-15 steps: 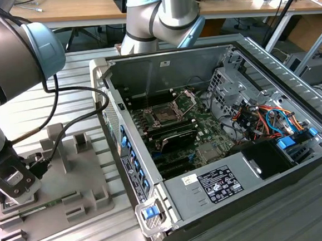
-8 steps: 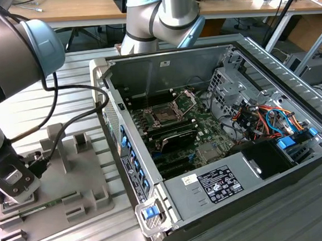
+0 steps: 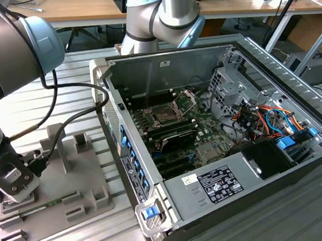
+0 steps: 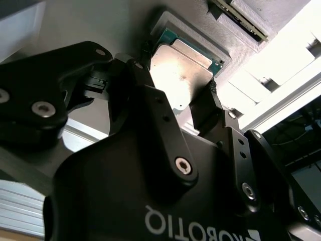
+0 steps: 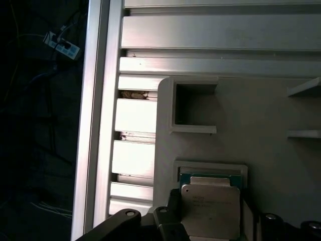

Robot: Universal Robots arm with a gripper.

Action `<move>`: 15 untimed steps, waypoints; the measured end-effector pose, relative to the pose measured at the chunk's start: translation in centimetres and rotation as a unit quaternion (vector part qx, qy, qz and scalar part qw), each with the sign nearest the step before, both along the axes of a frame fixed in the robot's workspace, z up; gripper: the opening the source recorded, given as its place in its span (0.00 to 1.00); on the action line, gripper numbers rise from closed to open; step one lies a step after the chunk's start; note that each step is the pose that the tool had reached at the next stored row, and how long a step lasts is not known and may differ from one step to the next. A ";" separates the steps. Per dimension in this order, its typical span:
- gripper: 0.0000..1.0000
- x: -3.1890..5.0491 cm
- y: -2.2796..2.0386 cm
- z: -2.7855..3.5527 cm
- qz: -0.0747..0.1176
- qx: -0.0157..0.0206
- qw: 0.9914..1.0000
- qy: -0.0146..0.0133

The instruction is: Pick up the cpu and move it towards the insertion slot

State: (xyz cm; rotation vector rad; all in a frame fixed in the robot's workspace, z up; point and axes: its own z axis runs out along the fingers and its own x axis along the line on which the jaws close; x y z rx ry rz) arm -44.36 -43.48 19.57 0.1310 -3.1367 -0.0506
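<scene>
End effector is down at the grey tray, on the exterior view's left, with the arm and its black cables arcing above it. In both wrist views the cpu lies flat with its silvery lid up, and a strip of its green edge shows against the wall of its tray recess. The end effector sits around the chip, one side at each of two opposite edges. Can't tell from these views whether it's actually clamped on the chip or just close around it. The cpu doesn't look lifted out of the recess. A second, square recess sits just beside it on the same tray. A long green memory stick lies on the tray near the end effector. The insertion slot is well apart from all this, inside the open computer case at mid-frame in the exterior view. Its metal load plate is hinged up, the dark socket is exposed, and there's green board around it. Tray and case both sit on the slatted aluminium counter.
</scene>
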 end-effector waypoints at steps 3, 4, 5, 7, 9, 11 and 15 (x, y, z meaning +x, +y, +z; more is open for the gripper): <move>0.55 0.00 0.00 0.15 0.000 0.000 1.000 0.000; 0.55 0.00 0.00 0.20 0.000 0.000 1.000 0.000; 0.55 0.00 0.00 0.24 0.000 0.000 1.000 0.000; 0.55 0.00 0.00 0.32 0.000 0.000 1.000 0.000; 0.55 0.00 0.00 0.42 0.000 0.000 1.000 0.000; 0.55 0.00 0.00 0.47 0.000 0.000 1.000 0.000; 0.55 0.00 0.00 0.61 0.000 0.000 1.000 0.000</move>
